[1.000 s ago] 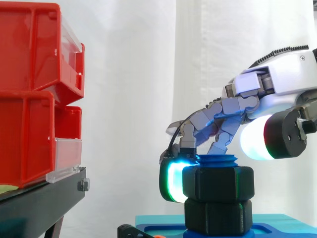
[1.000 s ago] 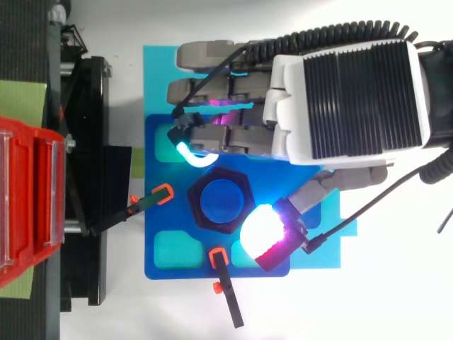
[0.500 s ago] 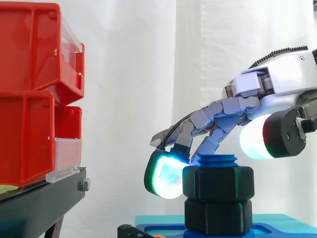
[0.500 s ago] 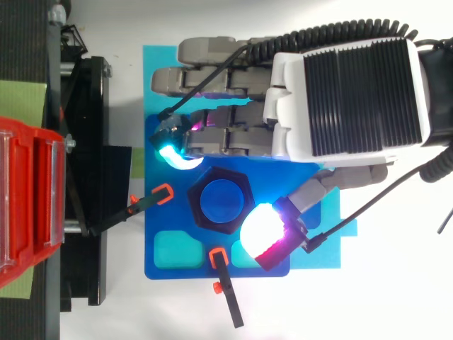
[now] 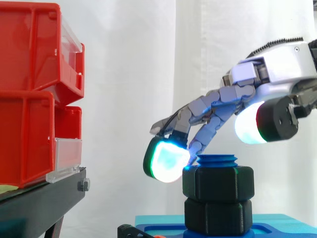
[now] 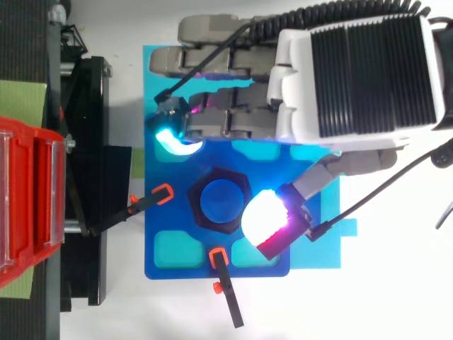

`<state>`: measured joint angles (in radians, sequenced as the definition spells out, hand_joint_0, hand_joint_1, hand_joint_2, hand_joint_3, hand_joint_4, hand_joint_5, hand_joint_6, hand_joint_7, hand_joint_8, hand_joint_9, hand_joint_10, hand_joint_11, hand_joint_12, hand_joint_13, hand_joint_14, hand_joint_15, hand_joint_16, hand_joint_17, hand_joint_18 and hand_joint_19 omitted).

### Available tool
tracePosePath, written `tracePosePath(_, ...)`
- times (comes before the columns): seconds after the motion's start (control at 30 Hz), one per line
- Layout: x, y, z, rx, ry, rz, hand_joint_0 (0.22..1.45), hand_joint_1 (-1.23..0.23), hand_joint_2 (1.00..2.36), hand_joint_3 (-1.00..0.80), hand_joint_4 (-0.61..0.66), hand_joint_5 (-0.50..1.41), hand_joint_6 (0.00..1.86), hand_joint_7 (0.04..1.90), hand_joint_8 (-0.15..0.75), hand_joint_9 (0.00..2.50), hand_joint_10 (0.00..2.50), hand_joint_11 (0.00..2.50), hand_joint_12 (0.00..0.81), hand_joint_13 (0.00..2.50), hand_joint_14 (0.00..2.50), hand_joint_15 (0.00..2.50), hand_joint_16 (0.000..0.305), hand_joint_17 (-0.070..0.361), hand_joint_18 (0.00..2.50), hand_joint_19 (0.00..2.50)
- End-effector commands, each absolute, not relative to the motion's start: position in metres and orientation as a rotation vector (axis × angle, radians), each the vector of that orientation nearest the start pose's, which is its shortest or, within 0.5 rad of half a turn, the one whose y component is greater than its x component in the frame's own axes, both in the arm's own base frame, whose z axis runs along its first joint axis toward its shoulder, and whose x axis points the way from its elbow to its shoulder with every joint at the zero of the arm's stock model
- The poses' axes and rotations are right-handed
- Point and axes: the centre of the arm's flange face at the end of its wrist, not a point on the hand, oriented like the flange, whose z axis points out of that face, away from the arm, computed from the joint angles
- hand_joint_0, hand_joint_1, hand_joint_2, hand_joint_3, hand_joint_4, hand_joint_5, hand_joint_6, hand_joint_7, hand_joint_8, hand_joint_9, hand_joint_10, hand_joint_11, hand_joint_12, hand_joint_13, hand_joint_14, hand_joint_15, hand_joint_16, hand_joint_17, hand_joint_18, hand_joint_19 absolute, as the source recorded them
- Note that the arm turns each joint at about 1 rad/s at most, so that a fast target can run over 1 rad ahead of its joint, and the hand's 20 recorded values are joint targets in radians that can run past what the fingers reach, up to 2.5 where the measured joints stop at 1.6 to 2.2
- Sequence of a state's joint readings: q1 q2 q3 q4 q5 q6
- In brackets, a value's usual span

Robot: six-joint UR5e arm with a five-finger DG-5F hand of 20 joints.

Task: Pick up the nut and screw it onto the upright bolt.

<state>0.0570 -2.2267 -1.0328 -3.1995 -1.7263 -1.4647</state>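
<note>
The nut (image 5: 218,182) sits on the upright bolt (image 5: 218,159), above a black hexagonal base (image 5: 218,216), with only the bolt's blue top showing over it. The hand (image 6: 357,74) hovers over this stack with its fingers (image 5: 214,110) spread wide, holding nothing. One cyan pad (image 6: 173,140) hangs near the nut's upper corner, apart from it in the top view. The thumb pad (image 5: 250,130) is above the nut and clear of it. Risk: if the fingers close off-centre, the thick pads can land on the nut's corners instead of its flats and slip, so no turn is passed on. Risk: a sideways push while turning can tilt the nut on the thread and jam it. Risk: a low pad can catch the nut's top edge on the way down. Open room lies left of the nut, toward the black stand (image 5: 42,198) and its red bins (image 5: 29,89). Closer in, two orange-tipped clamps (image 6: 164,193) on the blue plate (image 6: 159,273) lie just beside the nut and limit how low a finger can sweep there.
</note>
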Motion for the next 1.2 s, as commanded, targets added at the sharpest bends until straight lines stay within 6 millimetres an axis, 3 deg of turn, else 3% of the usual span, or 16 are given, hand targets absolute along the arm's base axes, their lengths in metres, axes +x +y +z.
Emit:
tracePosePath(0.0, 0.726, -0.081, 0.353, -0.066, 1.775, 0.251, 0.49, -0.29, 1.0, -0.5, 0.19, -0.24, 0.5, 0.68, 0.206, 0.11, 0.0, 0.0, 0.327, 0.0, 0.0, 0.0, 0.042, 0.094, 0.0, 0.0)
tracePosePath(0.3, 0.701, -0.103, 0.392, -0.04, 1.788, 0.231, 0.48, -0.26, 1.0, -0.5, 0.19, -0.24, 0.5, 0.64, 0.206, 0.06, 0.0, 0.0, 0.333, 0.0, 0.0, 0.0, 0.043, 0.096, 0.0, 0.0)
tracePosePath(0.47, 0.681, -0.109, 0.427, -0.052, 1.775, 0.215, 0.48, -0.26, 1.0, -0.5, 0.16, -0.25, 0.5, 0.65, 0.205, 0.04, 0.0, 0.0, 0.334, 0.0, 0.0, 0.0, 0.044, 0.099, 0.0, 0.0)
tracePosePath(0.6, 0.671, -0.111, 0.44, -0.056, 1.776, 0.207, 0.48, -0.26, 1.0, -0.5, 0.15, -0.25, 0.5, 0.67, 0.204, 0.02, 0.0, 0.0, 0.334, 0.0, 0.0, 0.0, 0.044, 0.099, 0.0, 0.0)
tracePosePath(0.93, 0.665, -0.126, 0.443, -0.001, 1.785, 0.219, 0.47, -0.25, 1.0, -0.5, 0.11, -0.25, 0.5, 0.69, 0.196, 0.0, 0.0, 0.0, 0.337, 0.0, 0.0, 0.0, 0.045, 0.102, 0.0, 0.0)
tracePosePath(1.17, 0.666, -0.124, 0.439, 0.28, 1.788, 0.391, 0.46, -0.26, 1.0, -0.5, 0.11, -0.25, 0.5, 0.7, 0.191, 0.0, 0.0, 0.0, 0.339, 0.0, 0.0, 0.0, 0.046, 0.104, 0.0, 0.0)
